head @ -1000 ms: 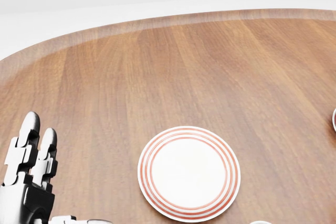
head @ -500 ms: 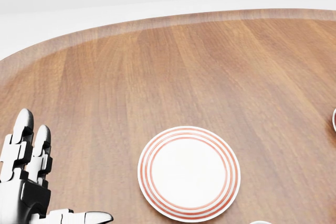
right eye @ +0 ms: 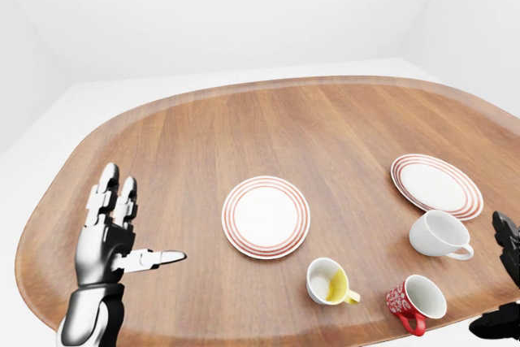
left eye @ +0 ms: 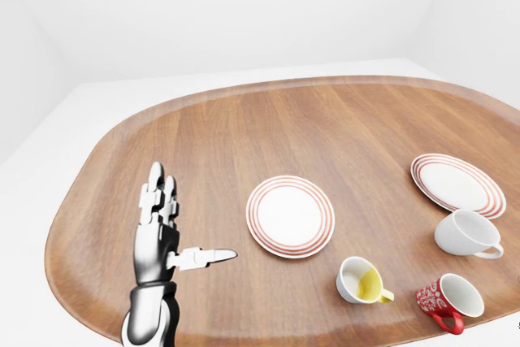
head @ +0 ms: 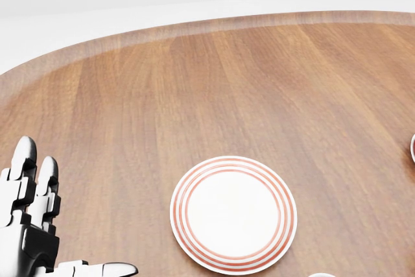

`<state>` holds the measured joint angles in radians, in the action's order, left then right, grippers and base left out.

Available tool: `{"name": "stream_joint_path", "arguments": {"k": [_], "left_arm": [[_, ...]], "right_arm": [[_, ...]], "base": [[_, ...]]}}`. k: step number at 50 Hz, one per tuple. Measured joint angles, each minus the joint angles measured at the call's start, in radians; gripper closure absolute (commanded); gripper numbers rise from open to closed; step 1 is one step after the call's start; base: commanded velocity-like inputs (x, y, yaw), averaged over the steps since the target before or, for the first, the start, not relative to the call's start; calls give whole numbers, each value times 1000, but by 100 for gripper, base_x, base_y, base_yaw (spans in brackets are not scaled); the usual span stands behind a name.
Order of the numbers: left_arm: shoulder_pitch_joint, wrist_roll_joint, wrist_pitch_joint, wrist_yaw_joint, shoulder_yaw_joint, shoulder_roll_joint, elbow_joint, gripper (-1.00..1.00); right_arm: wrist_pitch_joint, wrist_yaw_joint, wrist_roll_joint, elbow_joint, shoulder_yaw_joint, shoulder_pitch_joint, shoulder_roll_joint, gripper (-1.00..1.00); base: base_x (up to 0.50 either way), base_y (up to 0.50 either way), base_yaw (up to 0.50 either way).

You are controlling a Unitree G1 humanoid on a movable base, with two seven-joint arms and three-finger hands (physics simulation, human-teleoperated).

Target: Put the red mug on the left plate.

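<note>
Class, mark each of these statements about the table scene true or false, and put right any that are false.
1. The red mug lies on its side on the table. True.
2. The left plate already holds a mug. False: it is bare.
3. The left robot hand is open, with nothing in it. True.
4. The yellow-lined mug sits on the right plate. False: it lies on the table, below the left plate in the left-eye view.
5. The white mug lies just below the right plate in the left-eye view. True.
</note>
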<state>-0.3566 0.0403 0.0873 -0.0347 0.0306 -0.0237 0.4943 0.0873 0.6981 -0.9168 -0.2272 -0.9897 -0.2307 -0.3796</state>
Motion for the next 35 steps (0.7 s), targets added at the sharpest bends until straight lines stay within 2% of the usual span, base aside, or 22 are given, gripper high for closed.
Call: {"name": "stream_joint_path", "arguments": {"k": [16,35], "left_arm": [[1,-2,0,3,-1,1,-6,-100],[9,-4,0,5,0,1,-16,-100]], "right_arm": [[0,0,-15,106,29,-16,7,-100],[0,-22,140,463,196,40,-98,-100]], "base": [[0,0,0],[0,0,0]]}}
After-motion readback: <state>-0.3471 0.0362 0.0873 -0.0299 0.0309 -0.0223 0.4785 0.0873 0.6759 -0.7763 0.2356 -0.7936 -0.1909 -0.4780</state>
